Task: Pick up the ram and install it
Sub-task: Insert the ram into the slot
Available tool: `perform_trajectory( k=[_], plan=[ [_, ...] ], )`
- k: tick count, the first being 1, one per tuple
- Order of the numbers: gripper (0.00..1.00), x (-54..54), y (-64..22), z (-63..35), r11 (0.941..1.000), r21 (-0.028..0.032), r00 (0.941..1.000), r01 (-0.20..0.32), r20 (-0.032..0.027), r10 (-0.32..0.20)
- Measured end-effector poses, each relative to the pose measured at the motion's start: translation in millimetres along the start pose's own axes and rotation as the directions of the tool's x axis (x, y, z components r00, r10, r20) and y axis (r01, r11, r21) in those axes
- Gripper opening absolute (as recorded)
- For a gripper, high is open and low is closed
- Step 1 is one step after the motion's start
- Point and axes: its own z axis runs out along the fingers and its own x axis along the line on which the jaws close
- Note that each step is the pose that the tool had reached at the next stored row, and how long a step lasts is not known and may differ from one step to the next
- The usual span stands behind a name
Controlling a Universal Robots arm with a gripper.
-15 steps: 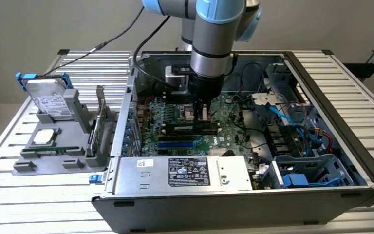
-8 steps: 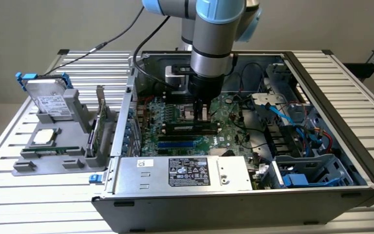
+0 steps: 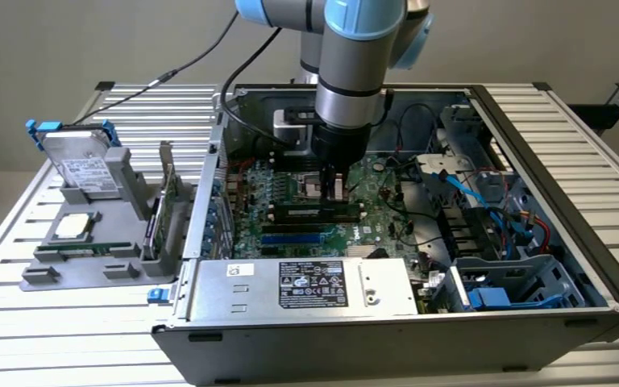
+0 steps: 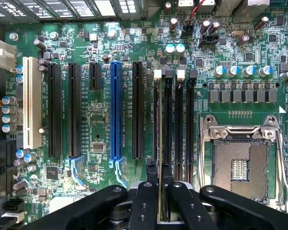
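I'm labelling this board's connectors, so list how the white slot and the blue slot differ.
The white slot is broad and pale; the blue slot is slim and vivid. The white slot sits far from the ram gripped in the hand; the blue slot lies nearer it. Both are empty and run parallel.

The exterior view is set high at the near side of the open computer case (image 3: 396,347), facing down and toward the far side, at medium range. The wrist view faces straight down, close above the gripper (image 4: 159,168), the ram (image 4: 159,129) and the motherboard (image 4: 100,120). Both views share the memory slots (image 3: 315,214).
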Motion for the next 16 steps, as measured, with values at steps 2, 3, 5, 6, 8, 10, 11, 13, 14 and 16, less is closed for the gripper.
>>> perform_trajectory(
  k=[2,3,5,6,8,10,11,13,14,16],
  plan=[
    [0.14,0.0,0.0,0.0,1.0,0.0,1.0,0.0,-0.0002,0.0],
    [0.14,0.0,0.0,0.1,1.0,0.0,1.0,0.0,-0.0001,0.0],
    [0.14,0.0,0.0,0.1,1.0,-0.0002,1.0,0.0,0.0,0.0],
    [0.14,0.0,0.0,0.1,1.0,-0.0002,1.0,0.0,-0.0001,0.0],
    [0.14,0.0,0.0,0.1,1.0,-0.0003,1.0,0.0,-0.0001,0.0],
    [0.15,0.0,-0.1,0.1,1.0,-0.0003,1.0,0.0,-0.0001,0.0],
    [0.21,0.0,-0.1,0.1,1.0,-0.0003,1.0,0.0,-0.0001,0.0],
    [0.27,0.0,-0.1,0.1,1.0,-0.0003,1.0,0.0,-0.0001,0.0],
    [0.34,0.0,-0.1,0.1,1.0,-0.0003,1.0,0.0,-0.0001,0.0],
    [0.39,0.0,-0.1,0.0,1.0,-0.0003,1.0,0.0,-0.0001,0.0]
  ],
)
